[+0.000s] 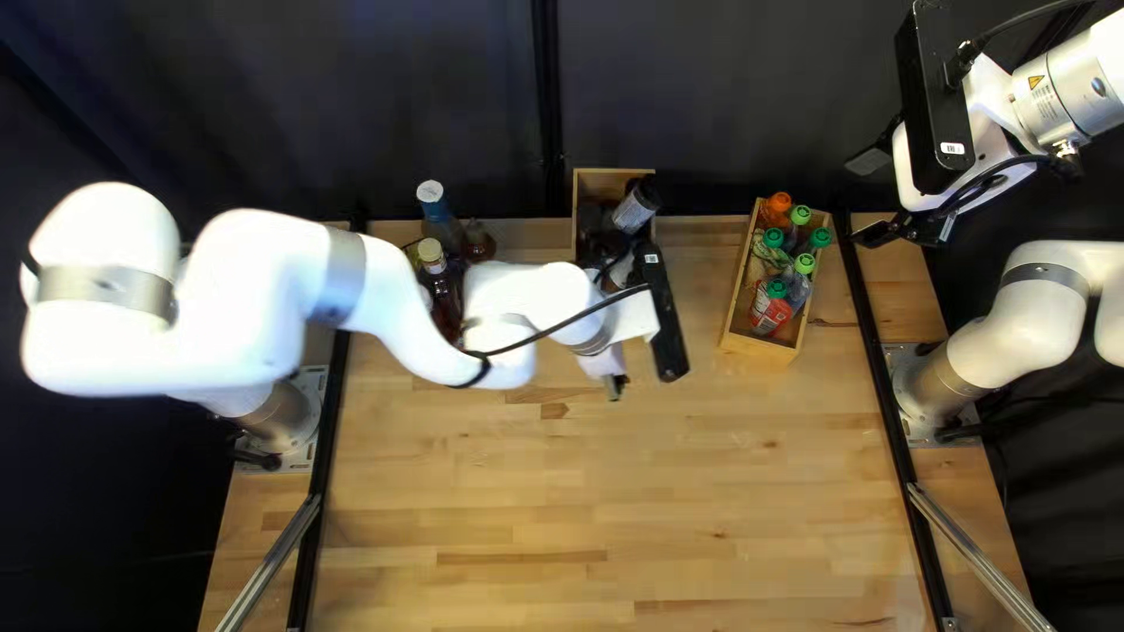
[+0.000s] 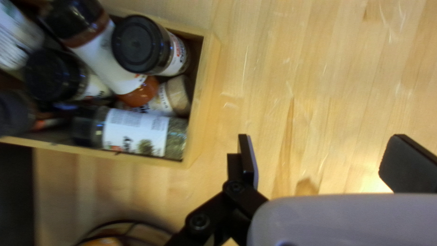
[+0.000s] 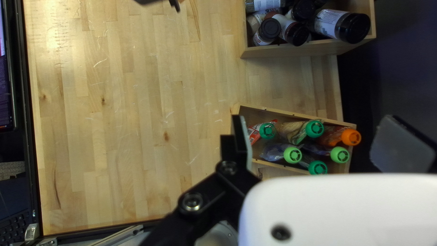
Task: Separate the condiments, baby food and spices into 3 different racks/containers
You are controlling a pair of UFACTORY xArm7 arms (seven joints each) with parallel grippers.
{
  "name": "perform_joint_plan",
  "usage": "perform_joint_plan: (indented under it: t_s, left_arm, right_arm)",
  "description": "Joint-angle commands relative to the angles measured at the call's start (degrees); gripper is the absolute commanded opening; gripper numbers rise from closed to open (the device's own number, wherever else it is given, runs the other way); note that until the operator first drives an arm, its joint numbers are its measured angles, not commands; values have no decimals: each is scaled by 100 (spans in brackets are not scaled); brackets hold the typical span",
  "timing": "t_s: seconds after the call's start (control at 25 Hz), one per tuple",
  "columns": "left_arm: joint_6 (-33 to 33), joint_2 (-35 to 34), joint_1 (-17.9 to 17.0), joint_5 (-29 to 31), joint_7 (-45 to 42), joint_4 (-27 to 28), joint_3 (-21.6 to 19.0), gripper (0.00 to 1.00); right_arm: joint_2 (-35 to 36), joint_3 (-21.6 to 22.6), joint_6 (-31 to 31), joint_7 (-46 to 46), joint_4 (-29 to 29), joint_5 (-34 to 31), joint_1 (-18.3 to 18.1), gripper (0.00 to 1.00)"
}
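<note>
While the left arm (image 1: 386, 293) reaches across the dark bottles (image 1: 445, 293), upper left of the top left view, a low swing back could topple them. Upper centre: spice box (image 1: 603, 185), crowded; tall jar (image 1: 636, 208) propped at its edge might roll out if nudged. Upper right: pouch box (image 1: 761, 348); caps stand proud, could snag a passing gripper. Left pincer (image 2: 325, 159) spread wide, empty; right pincer (image 3: 321, 141) likewise. Left wrist view gives a herb jar (image 2: 136, 132) lying flat, arm-masked in the top left view. Right wrist view adds a keyboard (image 3: 17, 232) past the counter (image 1: 586, 468).
</note>
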Motion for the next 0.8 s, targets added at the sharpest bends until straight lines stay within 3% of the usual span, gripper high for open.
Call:
perform_joint_plan:
  t_s: [0.04,0.28,0.48,0.8]
  left_arm:
    - [404,-1009,302,463,50,-376,-228,100]
    - [1837,-2313,625,-11,303,151,-294,100]
    - [2668,-3022,755,-334,345,552,-518,100]
    - [3916,-3358,789,-573,160,1558,-1514,100]
  right_arm:
    - [0,0,0,0,0,0,0,100]
    - [0,0,0,0,0,0,0,100]
    - [0,0,0,0,0,0,0,100]
    - [0,0,0,0,0,0,0,100]
